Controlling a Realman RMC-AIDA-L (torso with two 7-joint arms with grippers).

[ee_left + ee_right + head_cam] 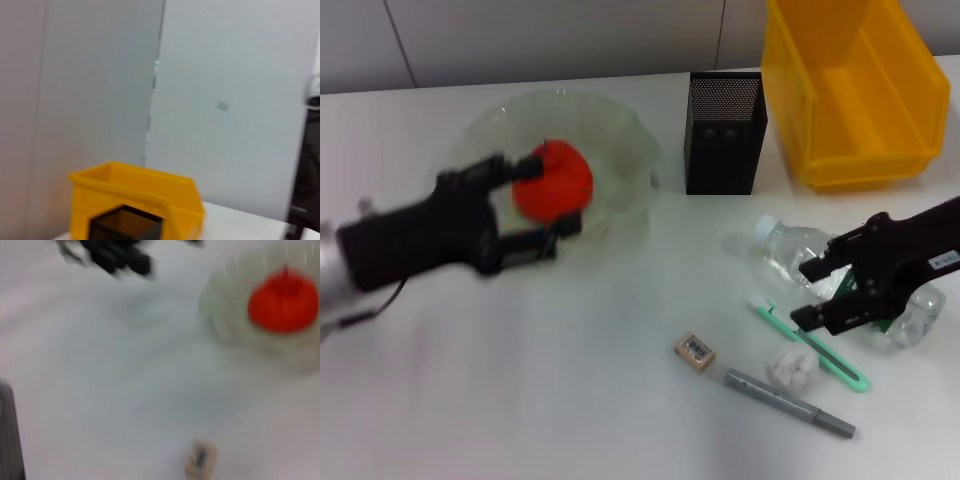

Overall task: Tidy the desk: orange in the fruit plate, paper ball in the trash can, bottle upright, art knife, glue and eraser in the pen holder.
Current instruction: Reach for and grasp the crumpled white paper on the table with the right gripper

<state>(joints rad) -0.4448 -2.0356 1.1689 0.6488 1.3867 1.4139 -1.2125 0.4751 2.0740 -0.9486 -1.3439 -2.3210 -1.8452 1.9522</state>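
Note:
The orange point(568, 172) lies in the clear fruit plate point(620, 130); it also shows in the right wrist view point(282, 306). My left gripper point(554, 194) is open, its fingers spread just in front of the orange; the right wrist view shows it apart from the plate. My right gripper point(818, 291) is open over the clear bottle point(782, 248), which lies on its side. The eraser point(695, 352), paper ball point(792, 367), grey glue stick point(790, 403) and green art knife point(820, 355) lie on the table in front of the bottle.
The black mesh pen holder point(725, 130) stands at the back centre, next to the yellow bin point(855, 90) at the back right. Both show in the left wrist view: bin point(135, 195), holder point(125, 226). The eraser shows in the right wrist view point(200, 460).

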